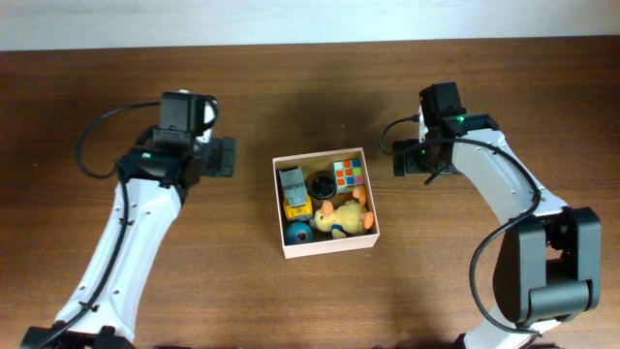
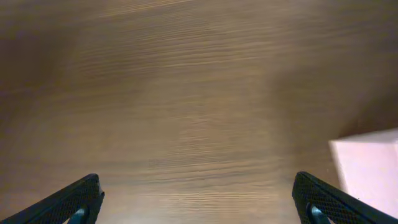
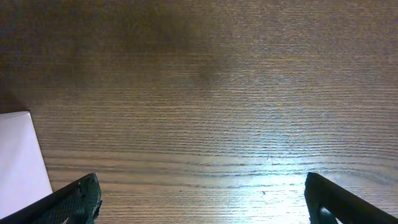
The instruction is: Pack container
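The left gripper (image 1: 225, 156) hovers left of the container (image 1: 327, 249), fingers spread wide and empty. The container sits mid-table between the 2 arms, with 5 toys (image 1: 344, 218) inside and none visible outside. The right gripper (image 1: 400, 161) is equally wide and empty. Packing looks finished, so draw both arms outward, clear of the thin walls.

I'm seeing what looks like a robot lab: two white arms (image 1: 136, 242) are sitting at a wood-grain table (image 1: 232, 301), black cables (image 1: 79, 150) looping.
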